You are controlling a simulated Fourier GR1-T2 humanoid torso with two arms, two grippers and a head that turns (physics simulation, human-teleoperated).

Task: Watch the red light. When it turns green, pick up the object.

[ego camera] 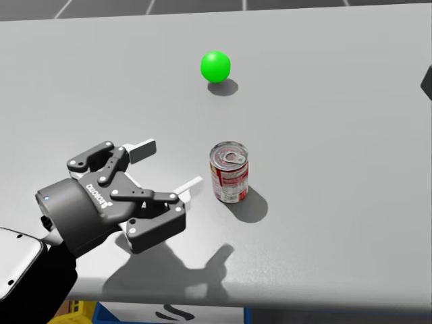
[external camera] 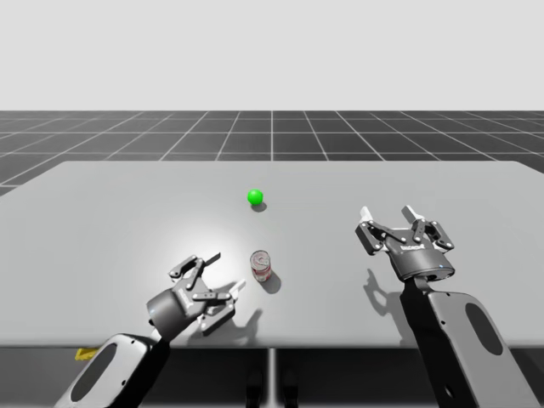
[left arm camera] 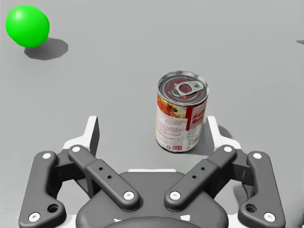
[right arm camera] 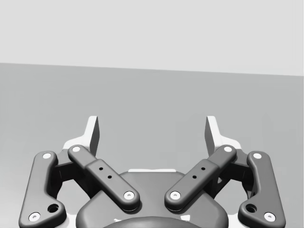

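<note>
Light [external camera: 255, 197]: we see green sphere, resting on table [external camera: 102, 221] near its middle. Can [external camera: 261, 265]: small cylinder, red-and-white label, silver pull-tab lid, upright. Sits nearer our edge than light, almost straight in line with it, well apart.

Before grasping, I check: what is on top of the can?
Only its closed lid with a pull tab; nothing rests on the can. The lid hides the inside.
</note>
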